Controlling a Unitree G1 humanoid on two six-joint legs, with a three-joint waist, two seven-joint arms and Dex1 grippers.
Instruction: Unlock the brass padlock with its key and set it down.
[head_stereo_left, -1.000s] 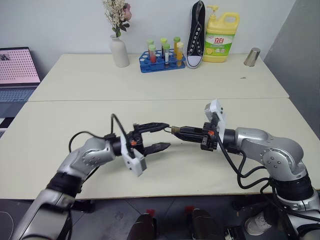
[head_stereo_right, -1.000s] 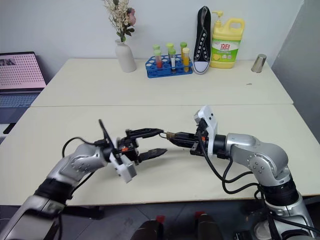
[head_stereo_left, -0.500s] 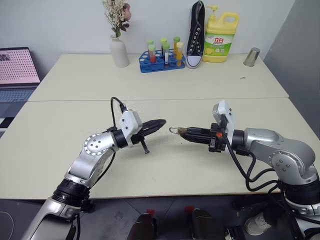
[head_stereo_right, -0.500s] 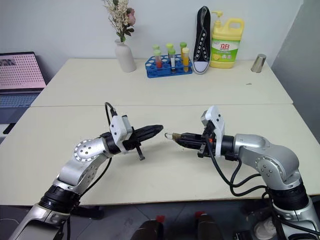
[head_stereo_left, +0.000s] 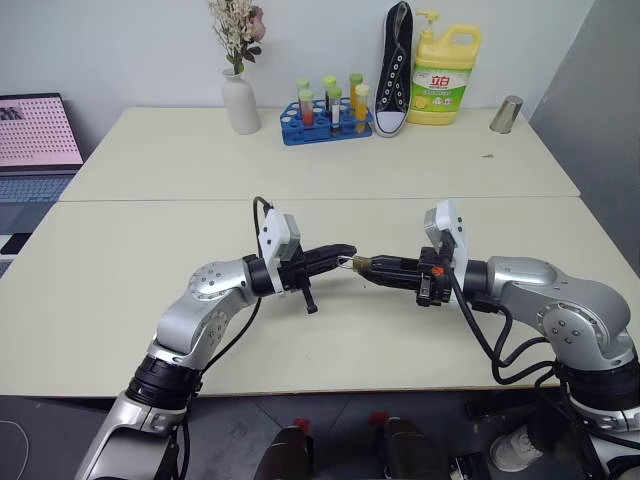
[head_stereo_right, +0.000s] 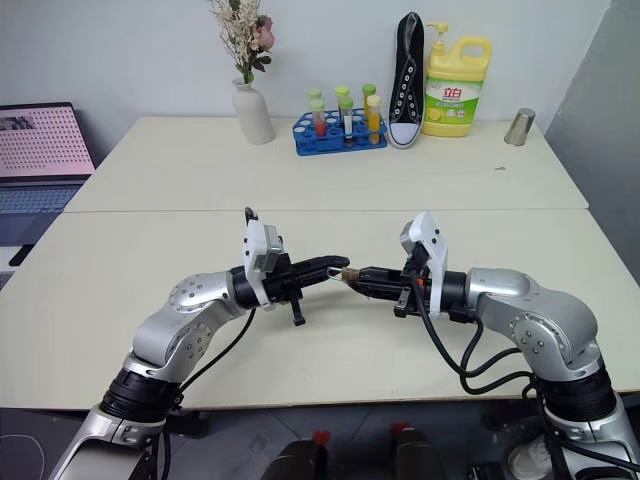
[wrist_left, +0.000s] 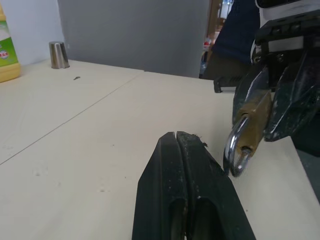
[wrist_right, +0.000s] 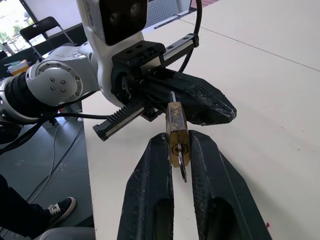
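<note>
Risk first. The brass padlock (wrist_right: 178, 134) is pinched only across its narrow body by the right tool (wrist_right: 181, 150), held in the air above the bench (head_stereo_left: 150, 240). A sideways push from the left tool (wrist_left: 176, 136) could twist it out of that pinch and drop it. The lock is far smaller than either finger, so a small misalignment would likely be enough.

The key (wrist_right: 182, 169) sits in the keyhole at the end of the padlock body that faces back between the right tool's fingers. The left tool is at the opposite, shackle end. Reaching the key from there looks awkward, and I judge the left tool may need to come round.

Left tool: fingers pressed fully together and holding nothing. Its tip is just beside the silver shackle (wrist_left: 235, 150); contact cannot be told.

Right tool: fingers spread only as wide as the padlock body and clamped on its sides. The shackle points out towards the left tool.

The shackle looks seated in the body, so the lock is probably not yet open.
</note>
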